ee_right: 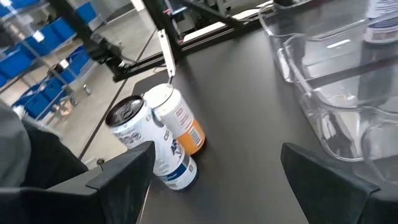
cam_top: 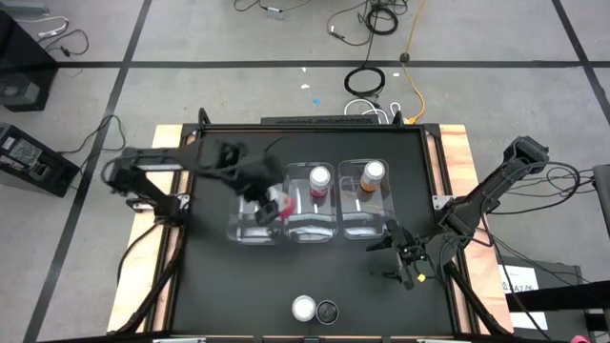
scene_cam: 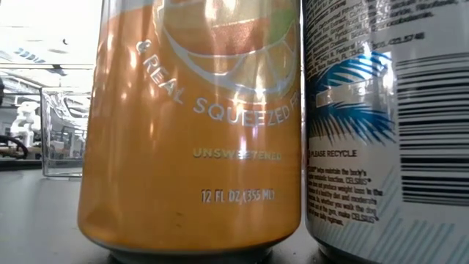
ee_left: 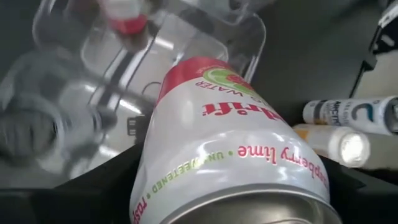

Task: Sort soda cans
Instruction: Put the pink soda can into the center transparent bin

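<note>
My left gripper hangs over the left clear bin, shut on a white and pink-red soda can. A second pink-red can stands in the middle bin. An orange can stands in the right bin. Near the table's front edge an orange can and a dark-topped white and blue can stand side by side. My right gripper is open, right of those two and in front of the right bin. My left gripper pinches the can's side wall between its two fingers, near the can's silvery end. The fingers slant steeply down from above, and the can's red end points away past them. The can is tilted and lifted clear above the left bin.
The three clear bins stand in a row across the middle of the black table top. In the low view the two front cans fill most of the picture. Cables lie on the floor beyond the table's far edge.
</note>
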You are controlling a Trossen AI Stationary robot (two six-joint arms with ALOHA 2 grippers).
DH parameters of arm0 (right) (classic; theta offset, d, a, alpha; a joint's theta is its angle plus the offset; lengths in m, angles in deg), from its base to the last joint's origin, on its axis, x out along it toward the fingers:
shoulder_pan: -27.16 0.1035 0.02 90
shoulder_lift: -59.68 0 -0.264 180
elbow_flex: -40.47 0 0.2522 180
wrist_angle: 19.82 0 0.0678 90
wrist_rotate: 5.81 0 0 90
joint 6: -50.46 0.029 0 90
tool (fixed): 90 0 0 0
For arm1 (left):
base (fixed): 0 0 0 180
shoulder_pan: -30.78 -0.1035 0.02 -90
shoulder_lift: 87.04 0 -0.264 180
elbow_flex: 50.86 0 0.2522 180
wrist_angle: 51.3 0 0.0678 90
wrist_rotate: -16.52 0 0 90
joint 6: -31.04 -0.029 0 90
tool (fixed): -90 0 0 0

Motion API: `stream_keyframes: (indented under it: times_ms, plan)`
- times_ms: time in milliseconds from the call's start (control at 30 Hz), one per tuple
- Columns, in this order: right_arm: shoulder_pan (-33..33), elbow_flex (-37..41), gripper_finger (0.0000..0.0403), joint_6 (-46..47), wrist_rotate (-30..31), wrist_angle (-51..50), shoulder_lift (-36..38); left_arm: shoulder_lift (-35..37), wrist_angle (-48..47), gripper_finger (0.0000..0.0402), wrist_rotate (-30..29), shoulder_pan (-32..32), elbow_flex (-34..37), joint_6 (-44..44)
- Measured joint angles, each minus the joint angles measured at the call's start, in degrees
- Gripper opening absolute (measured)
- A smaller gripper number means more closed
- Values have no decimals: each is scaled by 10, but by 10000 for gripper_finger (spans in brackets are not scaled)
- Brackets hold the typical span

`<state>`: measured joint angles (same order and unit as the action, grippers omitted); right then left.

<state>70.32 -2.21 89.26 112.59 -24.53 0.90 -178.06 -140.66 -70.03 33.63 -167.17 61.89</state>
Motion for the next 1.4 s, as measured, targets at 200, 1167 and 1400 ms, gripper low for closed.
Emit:
stream_keyframes:
  times_ms: [200,1167,1400]
  plan:
    - [0,0,341,15,52,1,0,-91,-28,318,45,-77,-60,-166]
    - [-7,0,341,41,111,-1,0,-328,-30,318,-6,-176,-125,-438]
    - [-7,0,341,57,111,-1,0,-360,-31,318,-11,-186,-125,-438]
